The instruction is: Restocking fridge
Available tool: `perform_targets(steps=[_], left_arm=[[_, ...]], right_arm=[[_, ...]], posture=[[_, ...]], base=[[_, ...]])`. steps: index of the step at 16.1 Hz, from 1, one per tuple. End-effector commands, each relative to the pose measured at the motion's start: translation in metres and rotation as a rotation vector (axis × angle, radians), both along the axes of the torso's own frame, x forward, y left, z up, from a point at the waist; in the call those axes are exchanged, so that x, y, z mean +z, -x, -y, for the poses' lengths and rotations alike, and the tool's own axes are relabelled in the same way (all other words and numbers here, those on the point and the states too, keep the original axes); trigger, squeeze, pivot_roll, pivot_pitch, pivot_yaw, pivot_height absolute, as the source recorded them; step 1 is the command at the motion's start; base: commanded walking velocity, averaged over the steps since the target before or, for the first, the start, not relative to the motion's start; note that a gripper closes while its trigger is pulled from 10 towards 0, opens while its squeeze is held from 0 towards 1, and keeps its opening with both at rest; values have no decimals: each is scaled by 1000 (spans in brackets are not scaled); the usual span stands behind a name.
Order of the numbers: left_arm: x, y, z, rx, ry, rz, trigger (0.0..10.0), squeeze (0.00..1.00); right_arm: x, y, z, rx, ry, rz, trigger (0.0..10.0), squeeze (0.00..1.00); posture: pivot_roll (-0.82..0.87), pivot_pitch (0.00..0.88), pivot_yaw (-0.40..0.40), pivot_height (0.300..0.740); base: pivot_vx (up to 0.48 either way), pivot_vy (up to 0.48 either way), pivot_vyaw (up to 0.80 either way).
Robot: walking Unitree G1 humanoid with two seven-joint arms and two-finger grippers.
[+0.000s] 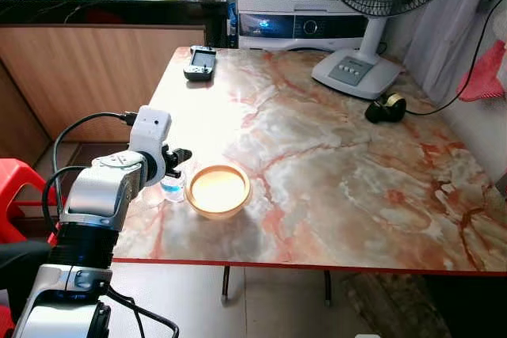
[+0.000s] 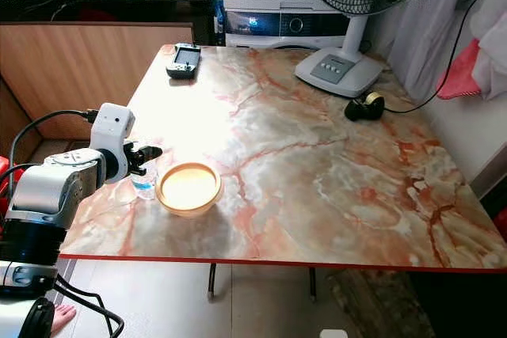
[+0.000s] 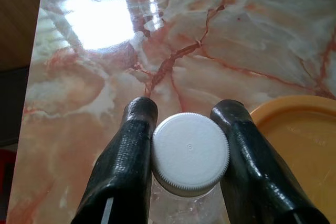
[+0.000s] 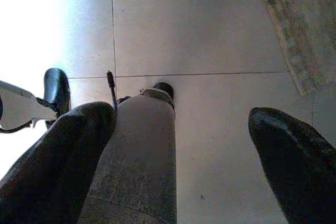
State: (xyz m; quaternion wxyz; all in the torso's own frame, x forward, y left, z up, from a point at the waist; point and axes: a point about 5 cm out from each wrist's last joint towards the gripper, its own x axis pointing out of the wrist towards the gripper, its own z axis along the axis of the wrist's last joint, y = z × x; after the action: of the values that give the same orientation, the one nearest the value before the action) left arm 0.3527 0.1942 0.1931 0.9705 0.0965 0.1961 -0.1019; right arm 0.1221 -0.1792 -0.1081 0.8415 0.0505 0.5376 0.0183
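A small clear water bottle [image 1: 172, 187] with a white cap [image 3: 190, 153] stands on the marble table [image 1: 333, 156] near its left front edge. Just beside it on the right sits a shallow orange bowl [image 1: 218, 190]. My left gripper [image 1: 181, 156] reaches over the table edge and is shut on the water bottle. In the left wrist view its two black fingers [image 3: 134, 145] press against the neck on either side, just under the cap. My right gripper [image 4: 181, 124] hangs open above the tiled floor with nothing between its fingers.
A white standing fan [image 1: 360, 61] and a black tape dispenser with a cord behind it sit at the table's far right. A black handset [image 1: 200, 62] lies at the far left corner. A red stool [image 1: 16, 195] stands left of me. A washing machine [image 1: 301, 25] stands behind the table.
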Motion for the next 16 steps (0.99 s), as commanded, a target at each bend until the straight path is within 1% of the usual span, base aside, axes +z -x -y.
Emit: perform_targets(steps=[1,4,5,6,7,8,9,10,11,12,13,15,16], left_arm=[[0,2,-1,-4,-32,-3,0,0],[-1,4,-5,11,-46,2,0,0],[4,5,-11,49,-57,31,0,0],[14,4,-19,98,-81,98,0,0],[29,5,-29,152,-89,194,0,0],[39,7,-36,191,-97,265,0,0],[46,9,-42,220,-95,315,2471,0],[49,12,-47,250,-91,357,8510,0],[45,18,-50,264,-108,385,10000,0],[35,26,-50,293,-138,393,10000,0],[27,33,-44,299,-127,419,10000,0],[13,50,-28,284,-120,495,10000,0],[12,55,-25,287,-166,525,10000,0]], right_arm=[[0,0,0,2,1,-6,10000,0],[0,0,0,2,-1,-7,10000,0],[0,0,0,3,-2,-7,10000,0],[0,0,-1,3,-3,-8,10000,0],[0,1,-1,4,-4,-9,10000,0],[0,1,-1,6,-4,-10,10000,0],[0,1,-1,8,-4,-11,10000,0],[-1,1,-1,11,-4,-11,10000,0],[-1,2,-1,9,-5,-12,10000,0],[-1,3,0,2,-5,-11,10000,0],[-1,4,1,-16,-6,-6,10000,0],[-1,5,1,-22,-9,-5,10000,0],[-1,6,0,-27,-12,-4,10000,0]], posture=[[120,0,-50,740],[120,0,-50,740],[122,0,-49,740],[122,0,-49,740],[129,0,-52,740],[134,0,-52,740],[137,0,-52,740],[138,0,-51,740],[132,0,-44,740],[134,0,-38,740],[134,0,-35,740],[132,0,-27,740],[126,0,-25,740]], base=[[0,0,0],[0,0,0],[0,0,0],[0,0,0],[0,0,0],[0,0,0],[0,0,0],[0,0,0],[0,0,0],[0,0,0],[0,0,0],[0,0,0],[0,0,0]])
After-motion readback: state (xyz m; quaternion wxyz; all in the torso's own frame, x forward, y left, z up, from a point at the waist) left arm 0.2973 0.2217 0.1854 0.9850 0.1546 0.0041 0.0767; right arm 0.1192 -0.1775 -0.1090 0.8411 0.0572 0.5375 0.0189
